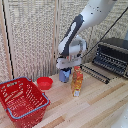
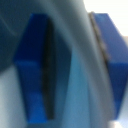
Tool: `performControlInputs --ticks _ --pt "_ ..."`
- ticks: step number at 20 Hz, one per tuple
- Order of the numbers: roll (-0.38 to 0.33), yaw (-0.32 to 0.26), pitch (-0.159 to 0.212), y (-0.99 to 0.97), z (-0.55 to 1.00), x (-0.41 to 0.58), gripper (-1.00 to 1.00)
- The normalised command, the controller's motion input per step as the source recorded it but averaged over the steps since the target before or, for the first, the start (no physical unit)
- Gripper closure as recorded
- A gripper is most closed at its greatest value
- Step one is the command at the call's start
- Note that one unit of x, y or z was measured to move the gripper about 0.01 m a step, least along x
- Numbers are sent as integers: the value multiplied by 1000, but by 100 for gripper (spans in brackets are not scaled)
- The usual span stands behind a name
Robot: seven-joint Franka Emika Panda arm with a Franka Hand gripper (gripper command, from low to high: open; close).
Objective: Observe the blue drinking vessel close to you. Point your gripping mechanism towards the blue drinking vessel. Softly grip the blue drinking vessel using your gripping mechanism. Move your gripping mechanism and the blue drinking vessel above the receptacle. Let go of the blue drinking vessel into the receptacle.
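**Cup between the fingers, basket waiting**

Blue fingers point(image 2: 32, 70) flank the blue-grey cup point(image 1: 64, 75); firm grip unclear. Left to right: red basket point(image 1: 22, 100), red bowl point(image 1: 44, 83), gripper point(image 1: 65, 65) over cup, orange bottle point(image 1: 77, 81). Grasp stage; next, lift toward basket.

Exterior wide, wrist pressed against cup point(image 2: 75, 75)

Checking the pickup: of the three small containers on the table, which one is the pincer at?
The blue-grey cup: the pincer sits right on it. The orange bottle stands beside it, and the red bowl is further off.
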Motion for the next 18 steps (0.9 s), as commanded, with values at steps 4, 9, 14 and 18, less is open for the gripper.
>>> performControlInputs --ticks 4,9,14,18 --pt "70 0 4 -67 514 69 100" --pt "82 0 38 -44 827 280 100" --pt "49 0 71 0 953 413 100" --pt "50 0 96 99 901 377 100"
